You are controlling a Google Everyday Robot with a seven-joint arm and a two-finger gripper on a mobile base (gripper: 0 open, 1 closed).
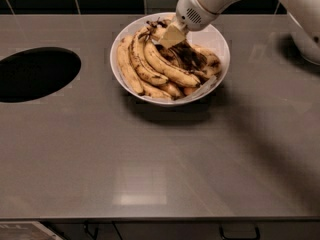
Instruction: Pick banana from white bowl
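The white bowl [119, 49] sits at the far middle of the table [150, 159], its bananas heaped side by side and curving the same way, so the wanted one is hemmed in rather than lying free. That is likely why the arm comes in steeply from the upper right, with the gripper [169, 38] pointed down into the far side of the heap. The banana [192, 59], darkened along most of its length, lies in the right half of the bowl, between the yellower bananas [150, 66] and the right rim. Its upper end is just below the jaws, seemingly touching their tip, while its body runs away to the lower right; whether the jaws are parted or closed I cannot tell
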